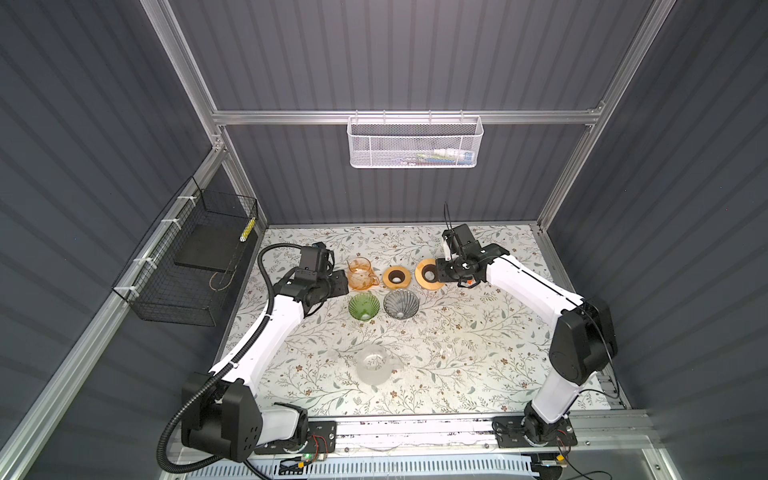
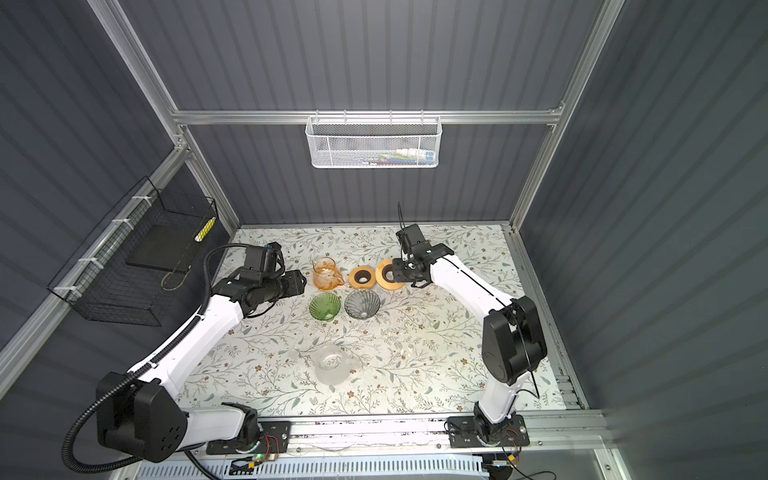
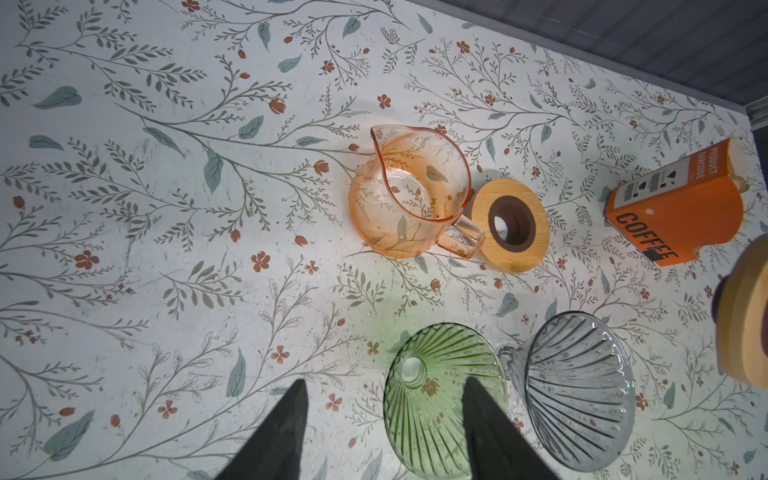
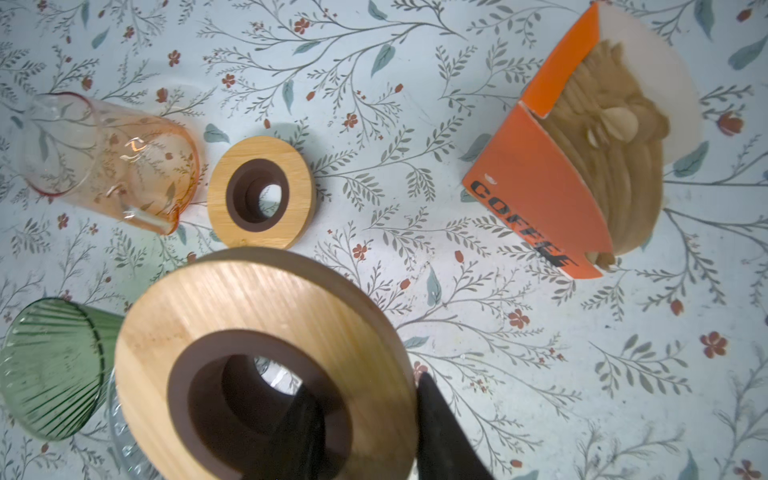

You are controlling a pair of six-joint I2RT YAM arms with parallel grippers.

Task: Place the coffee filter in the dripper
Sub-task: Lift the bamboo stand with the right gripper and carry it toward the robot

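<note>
Green dripper point(image 1: 363, 306) mouth-up mid-frame, filter box point(image 4: 540, 187) clear only in wrist views, left gripper point(image 3: 385, 381) released, right gripper point(image 4: 365, 386) clamps wooden ring point(image 4: 249, 299).

Off the near-left base, the left arm point(image 1: 266, 332) reaches far and inward, forearm low over the table. The left gripper point(image 3: 385, 381) points right, jaws parted, nothing between them. Off the near-right base, the right arm point(image 1: 532, 282) has its elbow high and its forearm sloping down to the left. The right gripper point(image 4: 365, 384) is clamped on the wooden ring point(image 4: 249, 299), one finger through the hole, the other outside the rim.
</note>
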